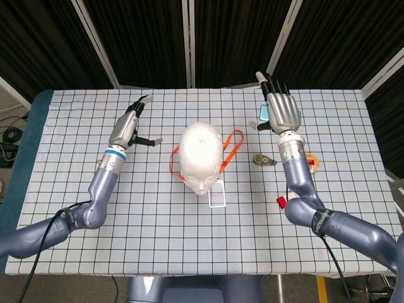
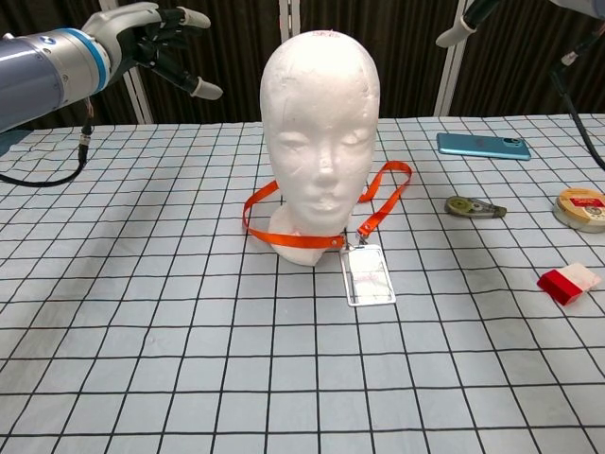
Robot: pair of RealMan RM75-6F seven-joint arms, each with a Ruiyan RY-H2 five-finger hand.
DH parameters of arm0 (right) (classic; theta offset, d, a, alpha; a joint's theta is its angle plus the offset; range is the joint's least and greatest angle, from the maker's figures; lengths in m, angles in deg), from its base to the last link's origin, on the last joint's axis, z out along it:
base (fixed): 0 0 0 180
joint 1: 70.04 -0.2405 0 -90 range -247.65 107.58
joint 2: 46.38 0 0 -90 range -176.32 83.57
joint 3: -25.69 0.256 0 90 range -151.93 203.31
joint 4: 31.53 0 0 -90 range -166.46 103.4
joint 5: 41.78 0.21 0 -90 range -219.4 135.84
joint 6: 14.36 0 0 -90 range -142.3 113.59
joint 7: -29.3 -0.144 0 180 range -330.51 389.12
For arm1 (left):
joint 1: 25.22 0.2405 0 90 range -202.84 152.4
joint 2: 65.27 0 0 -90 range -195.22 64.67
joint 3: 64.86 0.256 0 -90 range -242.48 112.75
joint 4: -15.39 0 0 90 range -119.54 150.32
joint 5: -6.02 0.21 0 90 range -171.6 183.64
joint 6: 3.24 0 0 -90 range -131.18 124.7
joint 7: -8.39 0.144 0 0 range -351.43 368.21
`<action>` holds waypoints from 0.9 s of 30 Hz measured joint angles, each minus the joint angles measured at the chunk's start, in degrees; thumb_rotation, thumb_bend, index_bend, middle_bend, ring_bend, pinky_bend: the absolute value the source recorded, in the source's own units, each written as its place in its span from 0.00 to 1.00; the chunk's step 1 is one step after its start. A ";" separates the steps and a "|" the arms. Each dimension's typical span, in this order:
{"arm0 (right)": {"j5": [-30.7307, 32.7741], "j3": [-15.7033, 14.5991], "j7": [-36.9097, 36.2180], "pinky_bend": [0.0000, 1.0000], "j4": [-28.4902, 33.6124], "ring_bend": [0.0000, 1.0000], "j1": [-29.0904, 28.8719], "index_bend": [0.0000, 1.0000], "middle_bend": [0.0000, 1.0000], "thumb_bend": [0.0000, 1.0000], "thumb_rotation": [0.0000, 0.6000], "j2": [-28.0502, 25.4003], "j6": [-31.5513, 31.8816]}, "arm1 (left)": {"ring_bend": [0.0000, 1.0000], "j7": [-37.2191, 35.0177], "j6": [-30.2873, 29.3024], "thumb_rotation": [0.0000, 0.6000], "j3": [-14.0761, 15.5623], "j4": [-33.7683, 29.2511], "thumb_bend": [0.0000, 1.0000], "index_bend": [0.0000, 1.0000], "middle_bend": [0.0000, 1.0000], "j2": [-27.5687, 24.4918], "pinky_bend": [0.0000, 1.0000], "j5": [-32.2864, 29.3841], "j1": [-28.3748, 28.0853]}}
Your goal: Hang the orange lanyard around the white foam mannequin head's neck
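Checkered cloth (image 2: 189,359) covers my whole table, white with a black grid, and dark curtain panels close off the back.

Nearest to me on the chest view lies the clear badge holder (image 2: 369,276), flat on the cloth just in front of the white foam mannequin head (image 2: 319,142). It is clipped to the orange lanyard (image 2: 378,203), and I can see that strap looped around the neck: it crosses the front of the base, bows out to either side of the head and rests on the cloth. From the head view the loop shows on both sides of the foam, with the rear part hidden behind it.

Off to the right, a small red and white block (image 2: 568,282) sits well in from the table edge, then a tape dispenser (image 2: 473,207) and a roll of tape (image 2: 580,207) further back, with a teal phone (image 2: 482,145) beyond them.

Further out, my left hand (image 1: 129,128) hangs above the cloth well apart from the head, fingers spread and holding nothing. My right hand (image 1: 278,110) is raised on the far side, over the phone in the head view, fingers extended side by side and thumb out, also empty. Neither hand touches the strap.
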 measured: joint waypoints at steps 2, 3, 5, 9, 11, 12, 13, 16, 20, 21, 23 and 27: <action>-0.45 -0.10 0.15 0.00 0.68 0.00 0.38 0.01 0.00 0.00 1.00 -0.49 0.55 | 0.00 -0.64 -0.35 1.00 0.14 -0.68 0.00 0.00 0.00 -0.80 0.00 0.95 0.64; -0.70 -0.16 0.17 0.00 1.12 0.00 0.65 0.01 0.00 0.00 1.00 -0.81 0.84 | 0.00 -0.79 -0.62 1.00 0.27 -1.01 0.00 0.00 0.00 -1.15 0.00 1.43 0.93; -1.41 -0.36 0.14 0.00 2.56 0.00 1.46 0.01 0.00 0.05 1.00 -1.88 1.50 | 0.00 -0.89 -1.58 1.00 0.77 -2.04 0.00 0.00 0.00 -2.16 0.00 2.97 1.79; -3.15 -1.04 -0.36 0.00 6.35 0.00 3.84 0.04 0.00 0.27 1.00 -4.91 2.69 | 0.00 0.31 -4.76 1.00 2.88 -4.43 0.00 0.00 0.00 -4.83 0.00 6.72 4.14; -4.53 -1.76 -0.96 0.00 8.84 0.00 5.68 0.06 0.00 0.41 1.00 -7.17 3.19 | 0.00 2.06 -6.67 1.00 4.55 -6.34 0.00 0.00 0.00 -6.79 0.00 8.54 5.78; -5.28 -2.18 -1.30 0.00 9.92 0.00 6.60 0.08 0.00 0.49 1.00 -8.23 3.41 | 0.00 2.90 -7.48 1.00 5.27 -7.26 0.00 0.00 0.00 -7.62 0.00 9.10 6.53; -6.43 -2.83 -1.81 0.00 11.29 0.00 7.88 0.09 0.00 0.55 1.00 -9.63 3.69 | 0.00 3.66 -8.30 1.00 5.98 -8.20 0.00 0.00 0.00 -8.43 0.00 9.55 7.29; -9.67 -4.94 -3.24 0.00 14.11 0.00 11.01 0.12 0.00 0.70 1.00 -12.94 4.31 | 0.00 6.00 -10.83 1.00 8.39 -11.51 0.00 0.00 0.00 -11.19 0.00 11.13 9.95; -14.96 -8.43 -5.98 0.00 17.39 0.00 15.29 0.14 0.00 0.85 1.00 -16.58 5.07 | 0.00 9.70 -14.43 1.00 11.81 -16.38 0.00 0.00 0.00 -15.09 0.00 12.90 14.04; -16.34 -9.33 -6.71 0.00 18.05 0.00 16.28 0.15 0.01 0.88 1.00 -17.15 5.26 | 0.00 10.82 -15.51 1.00 12.58 -17.41 0.00 0.00 0.00 -15.87 0.00 13.23 14.98; -19.68 -11.55 -8.36 0.00 19.33 0.00 18.42 0.16 0.02 0.91 1.00 -18.28 5.68 | 0.00 13.70 -18.46 1.00 14.36 -19.75 0.00 0.00 0.00 -17.51 0.00 13.87 17.30; -26.79 -16.26 -10.99 0.00 20.37 0.00 21.81 0.18 0.04 0.92 1.00 -19.32 6.13 | 0.00 17.91 -25.43 1.00 17.71 -24.84 0.00 0.00 0.00 -20.03 0.00 15.27 22.63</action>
